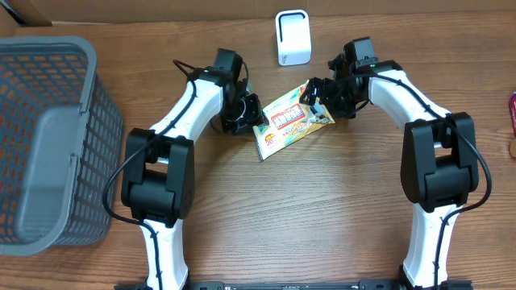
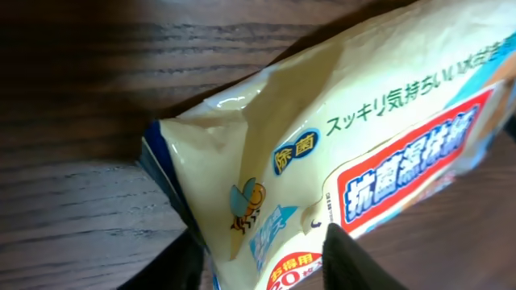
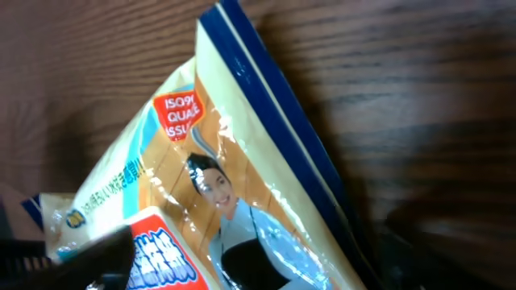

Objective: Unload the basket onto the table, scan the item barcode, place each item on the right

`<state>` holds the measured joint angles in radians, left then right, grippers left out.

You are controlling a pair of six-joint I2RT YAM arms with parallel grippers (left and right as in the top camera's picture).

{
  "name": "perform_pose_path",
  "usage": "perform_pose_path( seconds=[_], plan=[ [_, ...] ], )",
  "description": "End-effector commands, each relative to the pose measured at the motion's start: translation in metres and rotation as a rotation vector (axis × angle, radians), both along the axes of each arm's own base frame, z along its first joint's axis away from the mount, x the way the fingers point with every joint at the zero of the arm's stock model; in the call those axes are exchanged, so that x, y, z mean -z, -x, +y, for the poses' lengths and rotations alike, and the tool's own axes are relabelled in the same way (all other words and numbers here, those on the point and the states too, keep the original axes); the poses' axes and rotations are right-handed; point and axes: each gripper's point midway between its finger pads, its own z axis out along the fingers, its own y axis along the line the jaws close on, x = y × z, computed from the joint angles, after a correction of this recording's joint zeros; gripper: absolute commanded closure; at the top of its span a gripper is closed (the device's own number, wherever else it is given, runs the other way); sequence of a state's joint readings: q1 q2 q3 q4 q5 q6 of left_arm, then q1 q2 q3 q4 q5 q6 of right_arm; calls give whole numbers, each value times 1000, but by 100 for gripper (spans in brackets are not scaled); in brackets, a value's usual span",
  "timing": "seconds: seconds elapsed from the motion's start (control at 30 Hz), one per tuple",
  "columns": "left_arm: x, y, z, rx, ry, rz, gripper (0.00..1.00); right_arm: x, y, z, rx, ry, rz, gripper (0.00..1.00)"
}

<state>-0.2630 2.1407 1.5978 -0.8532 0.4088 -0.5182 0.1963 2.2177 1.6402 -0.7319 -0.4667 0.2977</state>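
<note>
Beyond the middle of the desk (image 1: pixel 322 209), the pack (image 1: pixel 292 119) is showing its printed face, so the barcode is probably underneath. The left gripper (image 1: pixel 253 115) is straddling its left end; I cannot tell whether it is pinching. The right gripper (image 1: pixel 317 95) is standing spread around the other end, likely to turn it toward the scanner (image 1: pixel 293 37) at the far edge.

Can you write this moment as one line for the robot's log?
item: wipes packet between both grippers | left gripper: at packet's edge, grip unclear | right gripper: open, straddling packet | scanner: apart from packet
</note>
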Motion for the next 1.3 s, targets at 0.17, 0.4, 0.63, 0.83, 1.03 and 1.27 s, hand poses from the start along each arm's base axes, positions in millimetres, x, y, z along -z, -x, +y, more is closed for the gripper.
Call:
perform_pose_path(
  seconds=[0.17,0.4,0.63,0.83,1.03,1.27],
  plan=[
    [23,-7,33,-78,-160,5,84,18,16,3,-1,11,98,89],
    [21,-17,44,-75,-171,-29,89,13,21,-14,36,20,152,96],
    [-11,-39,54,-81,-164,-79,86,-5,24,-31,71,25,194,96],
    [-45,-47,58,-70,-165,-95,89,-10,25,-41,86,76,197,96],
    [-46,-29,27,-13,-77,-42,81,-10,25,-40,84,76,197,95],
    [-40,-22,14,36,-162,-59,68,-21,20,-43,92,72,178,96]
  ],
)
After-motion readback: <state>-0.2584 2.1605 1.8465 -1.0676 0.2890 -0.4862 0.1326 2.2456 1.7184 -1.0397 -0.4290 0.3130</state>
